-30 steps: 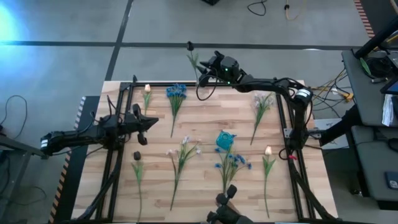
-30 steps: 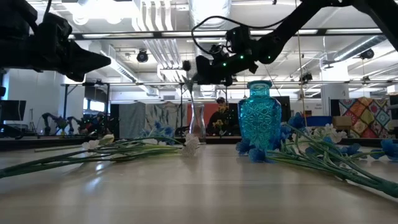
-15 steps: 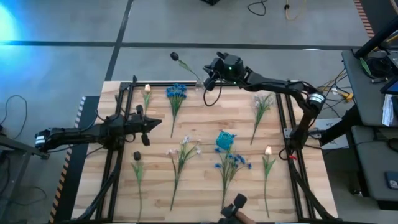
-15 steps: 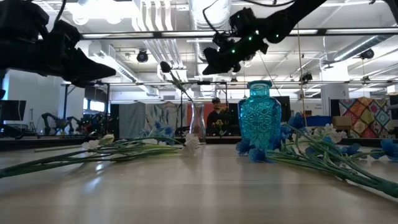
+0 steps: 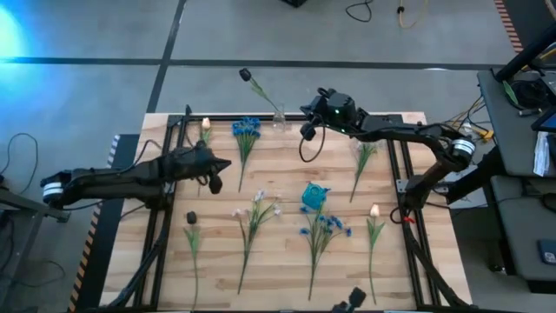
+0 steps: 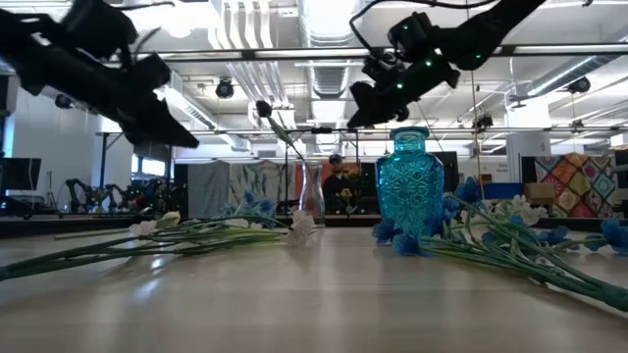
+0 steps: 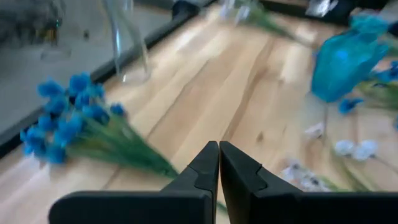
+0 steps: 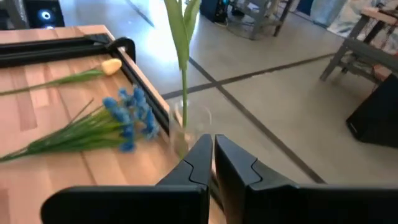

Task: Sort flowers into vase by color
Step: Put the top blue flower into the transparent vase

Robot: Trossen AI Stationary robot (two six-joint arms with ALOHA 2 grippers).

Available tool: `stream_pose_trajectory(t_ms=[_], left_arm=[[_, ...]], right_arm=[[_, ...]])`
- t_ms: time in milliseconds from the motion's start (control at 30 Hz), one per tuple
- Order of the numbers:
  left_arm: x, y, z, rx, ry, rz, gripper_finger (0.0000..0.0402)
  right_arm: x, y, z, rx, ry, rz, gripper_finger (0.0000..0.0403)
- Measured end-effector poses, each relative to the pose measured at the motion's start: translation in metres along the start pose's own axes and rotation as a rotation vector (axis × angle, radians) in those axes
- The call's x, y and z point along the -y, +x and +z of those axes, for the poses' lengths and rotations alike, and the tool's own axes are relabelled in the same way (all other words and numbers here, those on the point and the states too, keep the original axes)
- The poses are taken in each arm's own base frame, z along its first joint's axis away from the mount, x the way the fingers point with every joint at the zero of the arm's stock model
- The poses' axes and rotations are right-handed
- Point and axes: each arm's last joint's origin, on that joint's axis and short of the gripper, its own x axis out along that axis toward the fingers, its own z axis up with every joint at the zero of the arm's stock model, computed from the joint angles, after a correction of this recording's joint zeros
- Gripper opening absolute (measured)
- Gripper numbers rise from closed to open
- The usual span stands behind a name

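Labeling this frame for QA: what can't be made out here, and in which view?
- Clear vase: high view, nearly invisible glass; its base is blurred in the right wrist view behind the right gripper.
- Black-bud flower: head cut off by the right wrist view's top edge.
- Blue flowers: motion-blurred in the left wrist view; heads can't be counted.
- Blue vase: low view, hides the blooms behind it.

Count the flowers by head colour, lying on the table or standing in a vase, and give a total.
Blue flowers: 2
White-pink flowers: 2
Cream tulips: 2
Black buds: 2, one in the clear vase
Total: 8
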Motion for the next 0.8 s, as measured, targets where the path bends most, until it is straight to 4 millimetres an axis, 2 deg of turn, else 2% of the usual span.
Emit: stream_pose_trajectory(t_ms=[167, 267, 433, 633, 800], left_arm=[[-0.005, 0.022, 0.009, -0.178, -0.046, 0.054, 0.0001], [-0.004, 0.036, 0.018, -0.273, -0.051, 0.070, 0.0014], [-0.005, 0.064, 0.028, -0.416, -0.049, 0.061, 0.0070], [-0.026, 0.092, 0.025, -0.527, -0.100, 0.140, 0.0155], [-0.040, 0.110, 0.022, -0.566, -0.173, 0.146, 0.0197]], right_arm=[[0.000, -0.024, -0.011, -0.003, 0.016, -0.039, 0.0012], [0.001, -0.037, -0.016, 0.002, 0.043, -0.039, 0.0012], [0.001, -0.054, -0.022, 0.013, 0.048, -0.039, 0.0012], [-0.001, -0.062, -0.023, 0.024, 0.043, -0.032, 0.0013], [-0.001, -0.062, -0.024, 0.023, 0.041, -0.030, 0.0013]])
